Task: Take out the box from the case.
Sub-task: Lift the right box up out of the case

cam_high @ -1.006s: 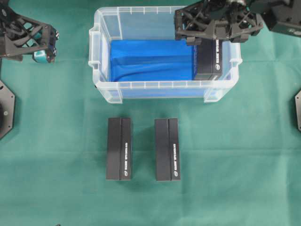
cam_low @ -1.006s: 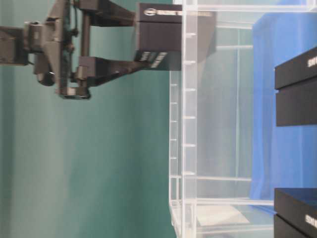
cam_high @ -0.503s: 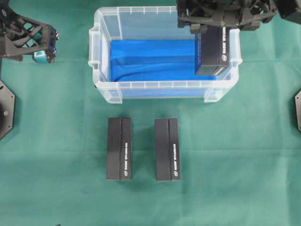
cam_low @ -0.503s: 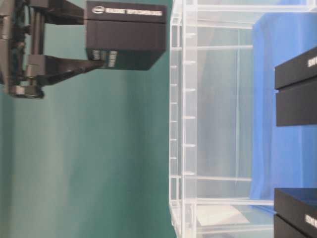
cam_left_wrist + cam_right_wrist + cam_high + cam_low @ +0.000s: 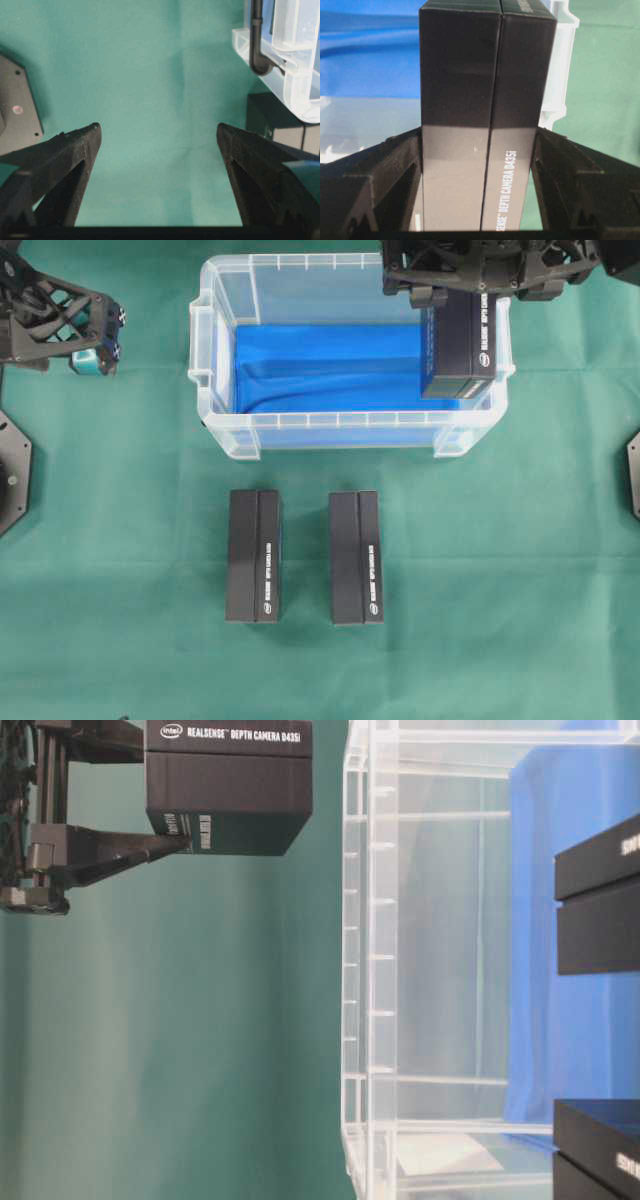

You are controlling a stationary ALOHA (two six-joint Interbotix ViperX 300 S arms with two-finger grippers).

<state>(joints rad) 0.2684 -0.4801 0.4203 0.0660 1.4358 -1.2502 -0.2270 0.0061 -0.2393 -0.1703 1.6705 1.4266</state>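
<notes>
A black box (image 5: 462,345) with white lettering hangs above the right end of the case (image 5: 350,430), a clear plastic bin with a blue lining. My right gripper (image 5: 462,300) is shut on the box's two long sides. The right wrist view shows the box (image 5: 485,100) filling the gap between the jaws of the right gripper (image 5: 479,134). At table level the box (image 5: 230,795) is apart from the case's rim (image 5: 370,970). My left gripper (image 5: 95,335) stays open over the cloth left of the case, and the left gripper (image 5: 157,127) has nothing between its fingers.
Two more black boxes (image 5: 254,555) (image 5: 356,556) lie side by side on the green cloth in front of the case. Black mounting plates (image 5: 12,470) (image 5: 634,475) sit at the left and right table edges. The case's corner (image 5: 295,75) shows in the left wrist view.
My right gripper has risen with the box, from partly inside the case to fully above its rim. The left arm has not moved.
</notes>
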